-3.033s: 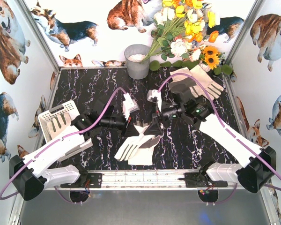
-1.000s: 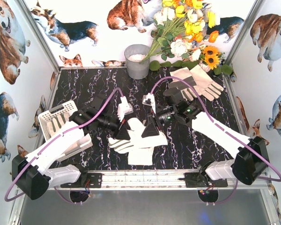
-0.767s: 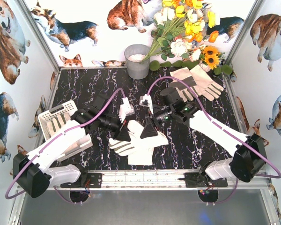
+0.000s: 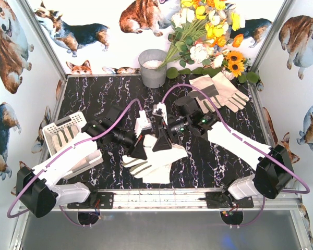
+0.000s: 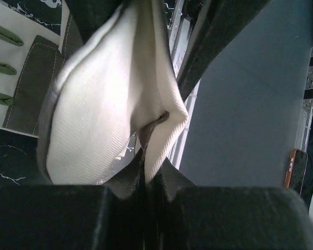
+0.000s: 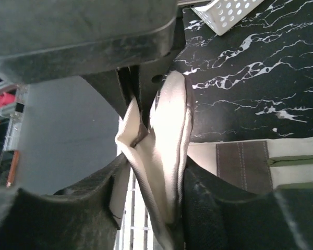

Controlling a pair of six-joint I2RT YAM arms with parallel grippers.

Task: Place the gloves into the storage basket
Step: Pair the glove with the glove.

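— The left fingers [image 4: 139, 151] and the right fingers [image 4: 161, 144]: how do they stand in the view from above?

— They are side by side in the middle of the table [image 4: 104, 96], and both are down on the held glove [image 4: 169, 154]. From above I cannot tell whether both grip it. The finger end of this glove spreads toward the near left. A second glove [image 4: 157, 176] lies flat, partly under it.

— Where are the other task things?

— The storage basket [image 4: 62, 122] is at the left edge, well apart from both pairs of fingers. The glove in the basket [image 4: 65, 134] lies inside it. A pair of gloves [image 4: 221, 91] lies at the far right, near the flowers [image 4: 208, 36]. A grey bucket [image 4: 153, 67] stands at the far edge.

— What does the left wrist view show?

— The left fingers [image 5: 68, 219] are pressed together at the tips and pinch a fold of the held glove [image 5: 104, 114]. Its cream cloth bulges out beyond them. To the left of it, the second glove [image 5: 26, 88] lies on the table with its grey patch up.

— And the right wrist view?

— The right fingers [image 6: 224, 219] are still closing on the held glove [image 6: 164, 151], and a narrow cream fold stands between them. The second glove [image 6: 250, 164] lies flat on the table at the right. A corner of the storage basket [image 6: 224, 13] shows at the top edge.
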